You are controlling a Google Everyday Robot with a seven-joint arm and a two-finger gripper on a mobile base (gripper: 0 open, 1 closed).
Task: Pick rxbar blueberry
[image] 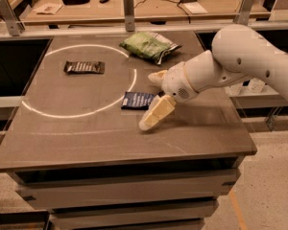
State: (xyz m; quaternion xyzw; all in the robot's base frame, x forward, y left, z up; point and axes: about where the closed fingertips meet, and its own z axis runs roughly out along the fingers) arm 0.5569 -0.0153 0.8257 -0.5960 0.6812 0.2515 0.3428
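End effector [150,99] hanging low over counter [86,143], fingers [158,111] standing wide apart, gripping nothing, flanking right end of rxbar blueberry [134,100]; green bag [149,46] lying farther back

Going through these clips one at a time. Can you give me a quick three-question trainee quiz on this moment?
1. True or false: the green bag lies farther from the camera than the blue bar.
2. Which lies fully inside the white circle? A) green bag B) brown bar C) blue bar
3. Fill in: the gripper, at the blue bar's right end as seen, has its fingers ____.

Key: 1 true; 2 B; 3 open.
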